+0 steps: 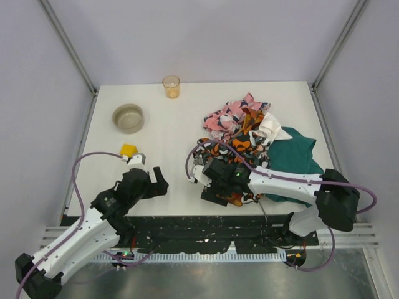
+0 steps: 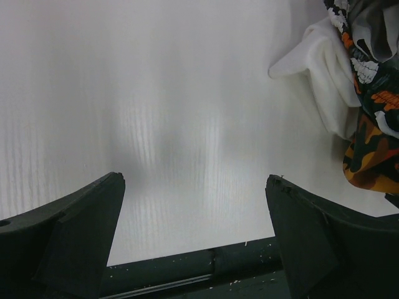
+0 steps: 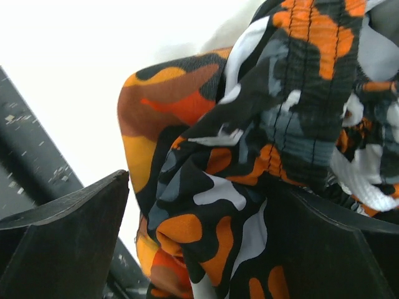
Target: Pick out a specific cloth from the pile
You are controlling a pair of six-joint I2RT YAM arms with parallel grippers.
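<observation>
The pile lies on the right half of the white table. It holds an orange-black-white camouflage garment, a pink patterned piece, a white cloth and a teal garment. The plain grey cloth is hidden. My right gripper is at the pile's near left edge; its jaws stand wide open around a fold of the camouflage garment. My left gripper is open and empty over bare table, left of the pile. The white cloth and the camouflage garment show at its far right.
An orange cup stands at the back middle. A grey bowl sits at the back left, and a yellow block lies near it. The table's black front rail runs just below the left gripper.
</observation>
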